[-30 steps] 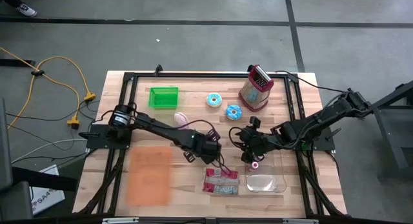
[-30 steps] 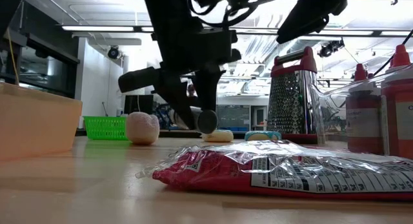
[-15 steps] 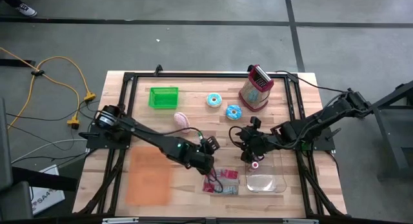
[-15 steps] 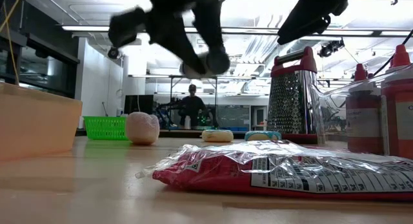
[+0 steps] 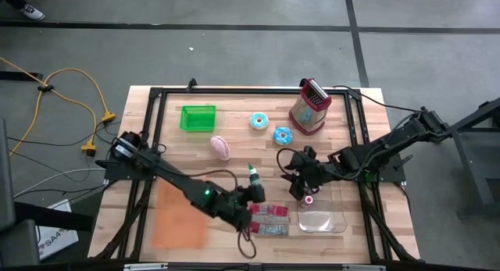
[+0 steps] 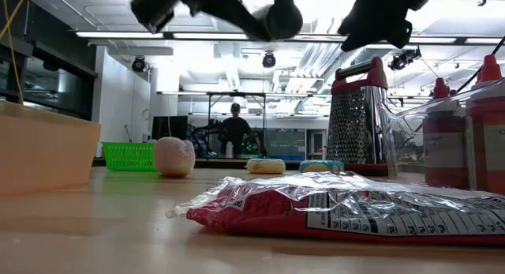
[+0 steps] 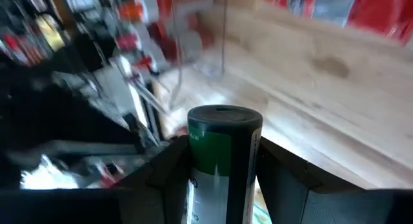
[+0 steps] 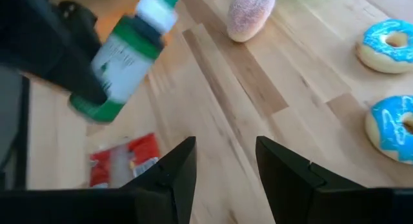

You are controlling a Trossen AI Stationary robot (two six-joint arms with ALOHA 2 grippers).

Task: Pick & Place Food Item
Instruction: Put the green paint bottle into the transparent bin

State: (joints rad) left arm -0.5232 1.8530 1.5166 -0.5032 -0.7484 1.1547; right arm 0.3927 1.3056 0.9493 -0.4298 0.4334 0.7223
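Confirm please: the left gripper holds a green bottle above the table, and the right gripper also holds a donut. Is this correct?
Not quite. The right gripper is empty, open above bare wood, as the right wrist view shows; both donuts lie apart from it. The left gripper does hold the green bottle.

Bare wood lies open between the pink pastry (image 5: pixel 220 147) and red packet (image 5: pixel 268 219).

The left tool (image 7: pixel 222 179) grips a green bottle (image 7: pixel 219 162) above the wooden table (image 7: pixel 322 101).
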